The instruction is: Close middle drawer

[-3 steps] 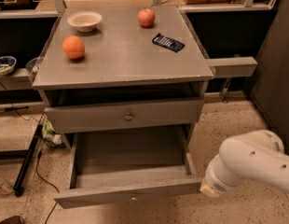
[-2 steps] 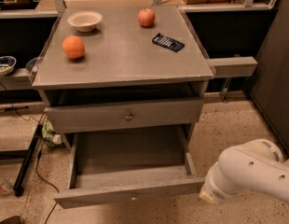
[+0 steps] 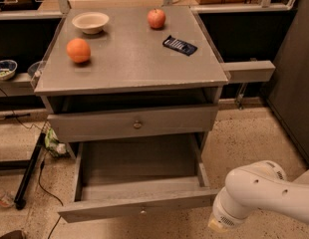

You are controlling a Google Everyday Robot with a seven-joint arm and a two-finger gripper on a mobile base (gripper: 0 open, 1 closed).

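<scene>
Camera view: middle drawer (image 3: 139, 206) outward; gripper (image 3: 217, 226) lower-right.

Grey cabinet (image 3: 129, 66) whose top carried an orange fruit (image 3: 78, 50), a red apple (image 3: 156, 18), a cream bowl (image 3: 90, 22) and a dark blue packet (image 3: 179, 45) with pale markings. The open middle drawer (image 3: 139, 205) was the same grey, with a dull metal knob (image 3: 142, 211). The floor (image 3: 244, 138) was speckled beige. The white gripper (image 3: 220, 225), yellowish at its end, was at lower right, near the drawer's front corner.
</scene>
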